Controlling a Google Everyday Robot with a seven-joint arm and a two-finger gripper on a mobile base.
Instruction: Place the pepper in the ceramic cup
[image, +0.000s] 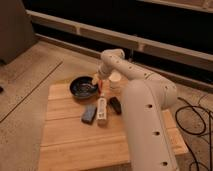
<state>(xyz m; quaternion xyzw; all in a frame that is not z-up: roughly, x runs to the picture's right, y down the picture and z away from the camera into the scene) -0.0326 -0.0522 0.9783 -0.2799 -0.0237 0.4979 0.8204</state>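
Arm (131, 75) folded back over table (65, 145), tool (98, 80) between dark bowl (80, 90) and ceramic cup (115, 80), grip state unclear

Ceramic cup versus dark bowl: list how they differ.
The ceramic cup is cream-white; the dark bowl is black and glossy. The cup is narrow, the bowl wide and shallow. The gripper hangs between them, at the bowl's rim, against the cup. Both are round, upright, on the wooden table.
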